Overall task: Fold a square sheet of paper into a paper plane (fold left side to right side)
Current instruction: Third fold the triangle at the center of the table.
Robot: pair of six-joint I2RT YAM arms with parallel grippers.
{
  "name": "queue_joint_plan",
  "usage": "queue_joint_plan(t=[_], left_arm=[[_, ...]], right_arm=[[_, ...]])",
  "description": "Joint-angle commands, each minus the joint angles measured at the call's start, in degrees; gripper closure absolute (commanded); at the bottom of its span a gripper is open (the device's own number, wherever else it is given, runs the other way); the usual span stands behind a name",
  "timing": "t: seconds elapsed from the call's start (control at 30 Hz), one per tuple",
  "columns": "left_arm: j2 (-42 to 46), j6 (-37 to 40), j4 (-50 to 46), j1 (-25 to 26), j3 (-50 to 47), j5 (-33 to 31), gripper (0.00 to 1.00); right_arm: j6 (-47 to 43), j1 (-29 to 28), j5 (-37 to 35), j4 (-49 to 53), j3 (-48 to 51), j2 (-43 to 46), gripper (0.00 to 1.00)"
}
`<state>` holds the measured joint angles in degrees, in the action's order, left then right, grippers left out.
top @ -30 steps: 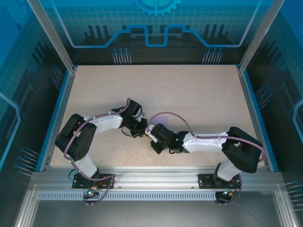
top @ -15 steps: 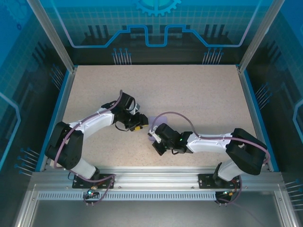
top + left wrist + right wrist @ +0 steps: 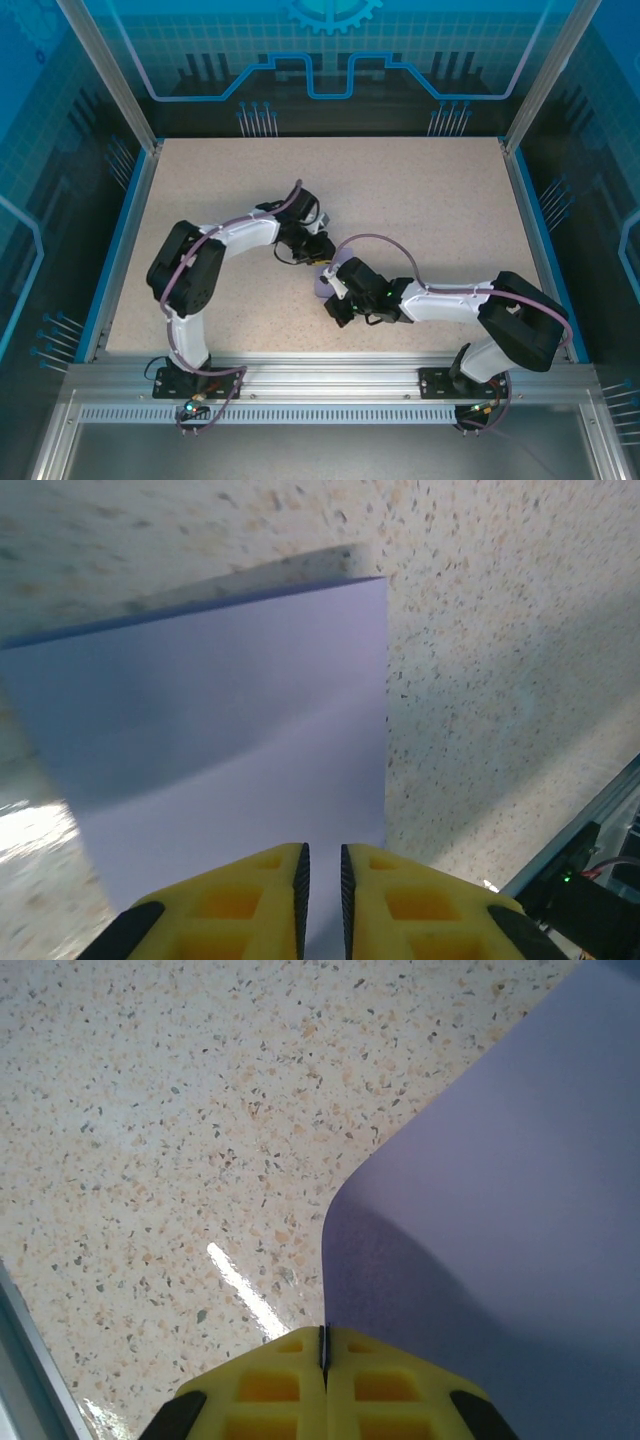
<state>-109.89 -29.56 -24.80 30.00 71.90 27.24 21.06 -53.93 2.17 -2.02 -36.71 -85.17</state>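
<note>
Checked the right gripper (image 3: 323,1348) first: jaws fully together, the yellow halves meeting in a hairline seam. The edge of the square sheet of paper (image 3: 490,1200) runs straight into that seam, so it's pinching the sheet. From the pinch the lavender paper bows up and off to the right. Its curled edge is clear of the speckled table (image 3: 150,1110), and the sheet is in shade close to the jaws.

The left gripper (image 3: 322,880) has a narrow slit between the jaws, which aren't touching each other. Lavender shows through the slit and the sheet spreads out beyond the tips. There's a soft bend across it, and its far edge throws a shadow on the tabletop. Can't tell from the wrist view whether the pads actually press on the paper or just sit over it.

From above, both wrists are nose to nose around mid-table, a bit toward the near edge, left arm reaching from the left and right arm from the right. A small lavender patch of the sheet (image 3: 322,284) sits between the two heads, the rest tucked under them.
</note>
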Motion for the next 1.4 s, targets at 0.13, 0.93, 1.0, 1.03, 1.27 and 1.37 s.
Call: queue_joint_plan(t=[0.13, 0.93, 1.0, 1.03, 1.27, 1.37], left_arm=[[-6.9, 4.0, -3.2, 3.1, 6.8, -1.5, 0.82], [-12.6, 6.2, -5.3, 3.8, 6.5, -5.0, 0.88], [-12.6, 6.2, -5.3, 3.9, 6.6, -5.1, 0.88], [-12.6, 6.2, -5.3, 3.9, 6.6, -5.0, 0.88], [-12.6, 6.1, -5.5, 4.0, 6.7, -5.1, 0.89], [-12.6, 6.1, -5.6, 4.1, 6.8, -5.1, 0.89]], right_arm=[[2.4, 2.0, 2.9, -1.9, 1.4, 1.1, 1.0], [1.8, 8.3, -2.1, 1.6, 1.8, 1.6, 1.0], [2.1, 8.6, -2.7, 1.7, 1.9, 1.3, 1.0], [2.3, 8.7, -2.9, 1.6, 1.9, 1.1, 1.0], [3.2, 9.3, -4.0, 1.6, 1.4, -0.5, 1.0], [3.4, 9.4, -4.1, 1.7, 1.1, -1.1, 1.0]])
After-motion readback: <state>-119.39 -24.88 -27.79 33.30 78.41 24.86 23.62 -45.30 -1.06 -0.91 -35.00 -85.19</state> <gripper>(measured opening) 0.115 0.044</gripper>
